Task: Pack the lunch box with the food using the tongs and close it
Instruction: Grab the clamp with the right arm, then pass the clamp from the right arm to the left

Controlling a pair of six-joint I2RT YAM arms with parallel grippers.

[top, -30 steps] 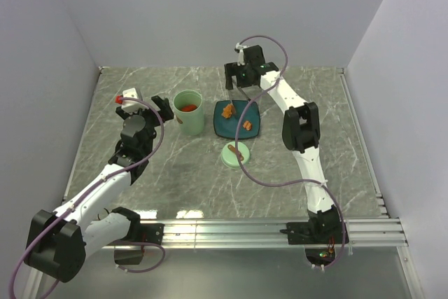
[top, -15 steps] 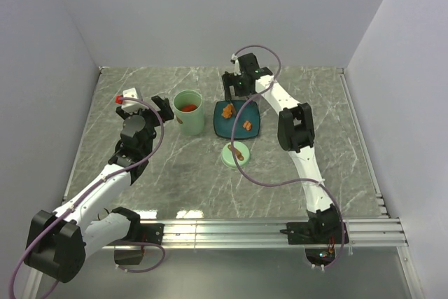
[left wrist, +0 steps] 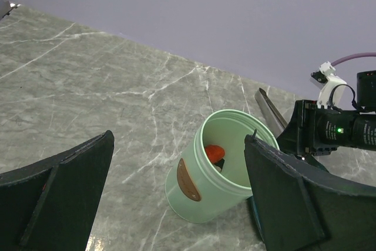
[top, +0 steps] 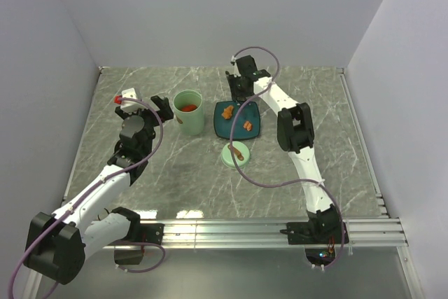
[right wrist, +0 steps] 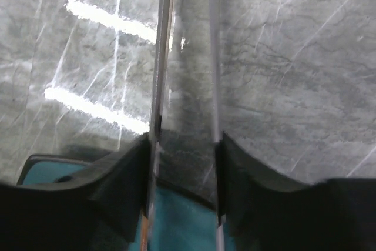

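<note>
The tongs (right wrist: 187, 86) are pinched between the right gripper's (right wrist: 183, 204) fingers beside the plate (top: 253, 128). The left gripper (left wrist: 176, 204) is spread wide near the lunch box (left wrist: 205, 189).

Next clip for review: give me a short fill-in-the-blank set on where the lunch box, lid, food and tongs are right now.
1. The lunch box stands upright with its lid ____.
2. The lid lies on the table, nearer the arm bases than the dark teal ____.
3. The right gripper has the two thin arms of the ____ between its fingers.
4. Two orange food pieces remain on the plate; a ____ piece shows inside the lunch box.

Missing words: off; plate; tongs; red
</note>
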